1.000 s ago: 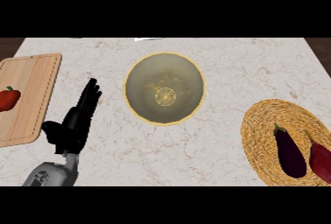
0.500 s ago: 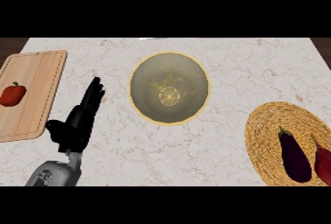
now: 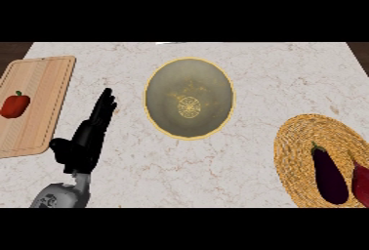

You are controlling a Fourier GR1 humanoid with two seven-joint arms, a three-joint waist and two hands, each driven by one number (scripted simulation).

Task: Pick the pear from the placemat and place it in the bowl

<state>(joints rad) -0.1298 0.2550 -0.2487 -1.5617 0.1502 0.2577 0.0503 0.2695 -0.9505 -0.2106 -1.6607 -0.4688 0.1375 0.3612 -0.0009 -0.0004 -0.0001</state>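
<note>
An olive bowl point(image 3: 190, 97) with a yellow rim stands at the counter's middle, with nothing in it. At the right lies a woven straw placemat point(image 3: 299, 141). On it rests a dark purple, eggplant-shaped thing point(image 3: 330, 175), and beside it a dark red thing point(image 3: 360, 181) cut off by the view's right edge. No green or yellow pear shows. My left hand point(image 3: 85, 140) is open at the lower left, fingers straight and pointing away, well left of the bowl. My right hand is out of sight.
A wooden cutting board point(image 3: 39, 88) lies at the left edge with a red bell pepper point(image 3: 14, 105) on it. Pale marble counter stretches between the bowl and the placemat; the counter's far edge is out of sight.
The whole scene has slid a little to the right in the view, so less of the placemat shows. The left hand keeps its open pose beside the board.
</note>
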